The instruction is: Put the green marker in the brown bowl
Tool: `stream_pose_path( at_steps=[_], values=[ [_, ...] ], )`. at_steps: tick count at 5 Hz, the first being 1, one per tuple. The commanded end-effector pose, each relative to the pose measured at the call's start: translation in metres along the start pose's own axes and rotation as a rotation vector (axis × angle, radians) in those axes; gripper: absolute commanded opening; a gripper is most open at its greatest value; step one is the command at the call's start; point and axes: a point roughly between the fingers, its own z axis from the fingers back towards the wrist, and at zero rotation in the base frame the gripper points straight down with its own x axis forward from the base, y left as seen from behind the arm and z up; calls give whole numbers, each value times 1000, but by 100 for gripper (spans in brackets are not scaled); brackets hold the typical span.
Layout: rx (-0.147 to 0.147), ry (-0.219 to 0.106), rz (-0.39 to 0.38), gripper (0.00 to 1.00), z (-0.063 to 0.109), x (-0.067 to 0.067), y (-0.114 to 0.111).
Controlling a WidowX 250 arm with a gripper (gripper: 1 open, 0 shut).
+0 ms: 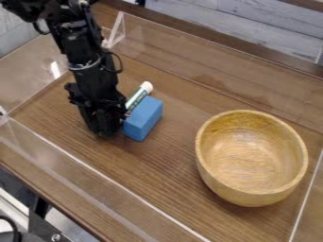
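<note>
Black fingers of the gripper [105, 127] point almost straight down and stand drawn together, their tips low at the counter [177, 85] and at the near end of the green marker [135, 95]; whether they actually pinch the marker cannot be told, since the gripper body hides that end. What shows of the marker is its white barrel with green lettering, lying slanted with its far end pointing up and to the right, pressed alongside the upper edge of the blue block [143, 119]. That block sits just right of the gripper, touching or nearly touching it. Well apart, toward the lower right, rests the brown bowl [252, 157], upright, its hollow showing wood grain. Clear low walls [76, 165] fence the wooden counter.
</note>
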Motion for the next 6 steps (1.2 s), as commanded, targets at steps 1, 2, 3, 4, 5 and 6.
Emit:
stream_pose_path(
  at_steps=[1,2,3,4,5,6],
  values=[
    [38,-38,-25,0,18,9,-2],
    [52,-31,-32,0,24,10,-5],
    [67,-25,-39,0,31,11,-9],
    [79,-19,-44,0,37,12,-14],
    [86,-15,-49,0,42,12,-18],
    [89,-11,-53,0,44,13,-22]
  ],
)
